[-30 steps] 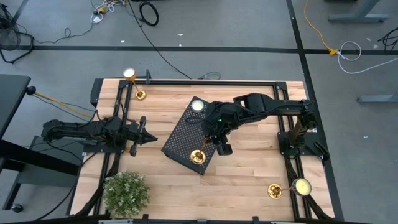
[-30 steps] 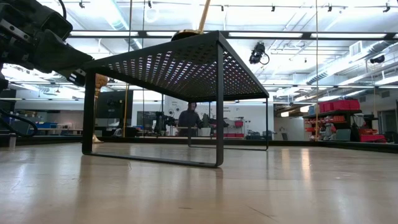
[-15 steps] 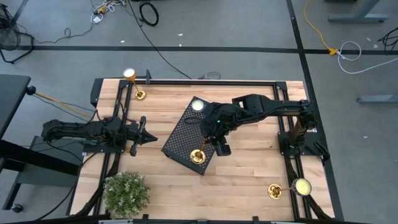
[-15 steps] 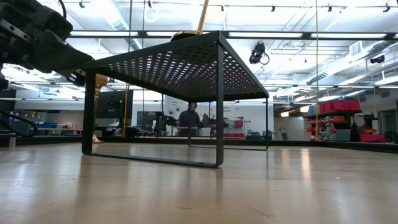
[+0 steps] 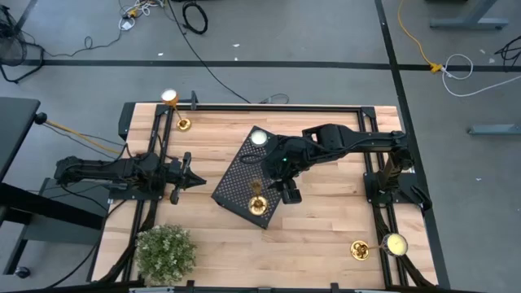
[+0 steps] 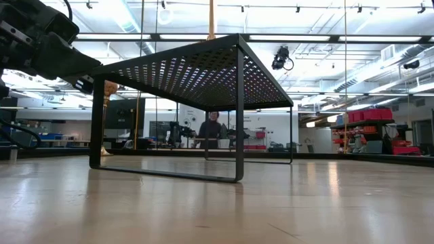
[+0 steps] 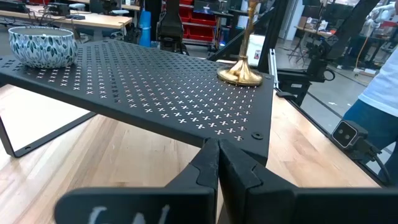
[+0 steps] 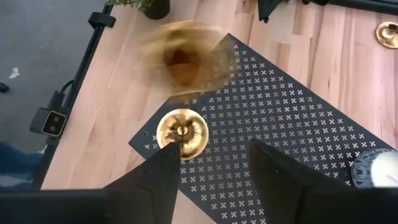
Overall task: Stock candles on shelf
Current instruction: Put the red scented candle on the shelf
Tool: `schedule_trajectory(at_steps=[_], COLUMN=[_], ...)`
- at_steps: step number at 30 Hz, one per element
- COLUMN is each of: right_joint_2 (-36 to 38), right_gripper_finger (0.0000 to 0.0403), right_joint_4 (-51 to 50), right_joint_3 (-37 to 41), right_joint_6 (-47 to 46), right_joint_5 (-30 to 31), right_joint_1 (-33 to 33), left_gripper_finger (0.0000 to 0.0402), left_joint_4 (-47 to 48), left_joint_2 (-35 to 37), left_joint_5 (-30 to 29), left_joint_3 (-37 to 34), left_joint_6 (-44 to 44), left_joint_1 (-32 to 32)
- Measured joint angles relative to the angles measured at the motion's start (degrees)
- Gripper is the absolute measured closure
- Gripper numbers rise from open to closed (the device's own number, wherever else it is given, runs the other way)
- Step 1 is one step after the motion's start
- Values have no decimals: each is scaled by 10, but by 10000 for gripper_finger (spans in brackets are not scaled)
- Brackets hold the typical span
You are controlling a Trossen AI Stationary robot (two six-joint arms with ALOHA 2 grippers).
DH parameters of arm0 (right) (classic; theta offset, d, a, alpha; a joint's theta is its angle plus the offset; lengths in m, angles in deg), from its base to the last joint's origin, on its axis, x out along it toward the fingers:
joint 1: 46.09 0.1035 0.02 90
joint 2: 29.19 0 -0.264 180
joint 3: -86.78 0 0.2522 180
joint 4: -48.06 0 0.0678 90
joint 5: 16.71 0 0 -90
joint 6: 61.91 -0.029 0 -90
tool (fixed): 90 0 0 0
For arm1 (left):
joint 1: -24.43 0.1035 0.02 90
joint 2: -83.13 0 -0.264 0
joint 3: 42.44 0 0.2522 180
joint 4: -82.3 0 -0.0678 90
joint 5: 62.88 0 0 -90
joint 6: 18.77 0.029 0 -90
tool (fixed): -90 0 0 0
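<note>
My right hand [image 5: 281, 177] hangs open above the candle [image 5: 258, 203] standing on the shelf [image 5: 236, 181] corner, so I judge placement done and must lift clear for another while my left hand [image 5: 189, 178] waits shut.

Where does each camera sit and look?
High view: above the table, looking straight down on both dark arms and the black perforated-metal shelf.
Low view: at tabletop height, looking level under the shelf; one dark arm shows.
Left wrist view: on the left arm, facing the shelf's side; shut left fingers show.
Right wrist view: on the right arm, looking down; open right fingers show.
Both wrist views share the slim gold candlestick on the shelf.
</note>
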Motion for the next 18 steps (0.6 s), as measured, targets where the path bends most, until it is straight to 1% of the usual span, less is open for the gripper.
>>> schedule_trajectory(at_steps=[12,18], right_joint_2=[0,0], right_gripper_finger=[146,123], right_joint_4=[-4,-4], right_joint_3=[-1,-1], right_joint_6=[-7,-6], right_joint_5=[0,0], right_joint_1=[0,-1], left_gripper_finger=[387,387], left_joint_4=[0,0], left_joint_2=[0,0], left_joint_5=[0,0], left_joint_3=[0,0], left_joint_6=[0,0], left_joint_1=[0,0])
